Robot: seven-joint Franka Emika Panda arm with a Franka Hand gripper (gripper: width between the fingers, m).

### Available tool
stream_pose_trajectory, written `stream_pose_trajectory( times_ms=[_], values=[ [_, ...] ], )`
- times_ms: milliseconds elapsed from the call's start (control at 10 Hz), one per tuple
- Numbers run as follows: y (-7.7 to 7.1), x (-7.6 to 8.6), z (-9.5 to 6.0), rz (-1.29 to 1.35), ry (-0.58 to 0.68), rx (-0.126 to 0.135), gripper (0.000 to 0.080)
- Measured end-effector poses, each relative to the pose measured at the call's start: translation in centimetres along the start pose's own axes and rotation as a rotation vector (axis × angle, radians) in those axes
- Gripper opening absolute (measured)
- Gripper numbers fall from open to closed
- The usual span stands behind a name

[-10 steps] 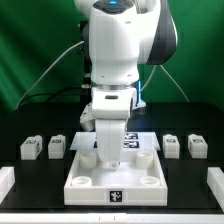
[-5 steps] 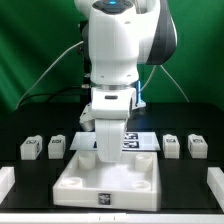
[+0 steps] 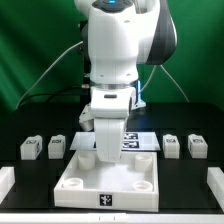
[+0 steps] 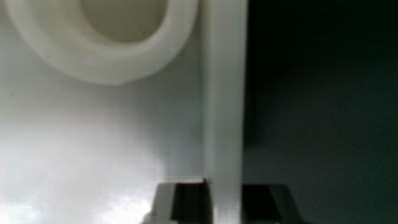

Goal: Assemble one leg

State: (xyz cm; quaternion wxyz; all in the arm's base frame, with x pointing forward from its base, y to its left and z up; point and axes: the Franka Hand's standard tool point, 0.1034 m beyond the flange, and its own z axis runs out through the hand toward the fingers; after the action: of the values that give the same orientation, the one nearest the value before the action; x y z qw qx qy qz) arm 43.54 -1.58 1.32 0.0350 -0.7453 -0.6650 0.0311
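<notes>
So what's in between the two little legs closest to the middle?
In the exterior view, the big white tabletop lies between the leg on the exterior view's left and the leg on its right; the gripper is at the tabletop's back rim.

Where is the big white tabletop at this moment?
In the exterior view the tabletop lies front centre on the black table, between two legs on each side, its far rim under the gripper.

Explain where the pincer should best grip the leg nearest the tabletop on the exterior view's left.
Probably take the leg across its flat, parallel side faces, coming straight down from above: the block stands clear of the tabletop and the neighbouring leg, its top free.
</notes>
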Motion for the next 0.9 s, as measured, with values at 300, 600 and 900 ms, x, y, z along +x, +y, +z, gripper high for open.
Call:
stream_pose_trajectory(
  times_ms=[300, 600, 900],
  values=[
    [0.2, 0.1, -0.1, -0.014, 0.000, -0.004, 0.0065],
    [3.4, 3.2, -1.2, -0.076, 0.020, -0.048, 0.0063],
    [5.0, 7.9, -0.6, -0.053, 0.049, -0.054, 0.0063]
  ],
)
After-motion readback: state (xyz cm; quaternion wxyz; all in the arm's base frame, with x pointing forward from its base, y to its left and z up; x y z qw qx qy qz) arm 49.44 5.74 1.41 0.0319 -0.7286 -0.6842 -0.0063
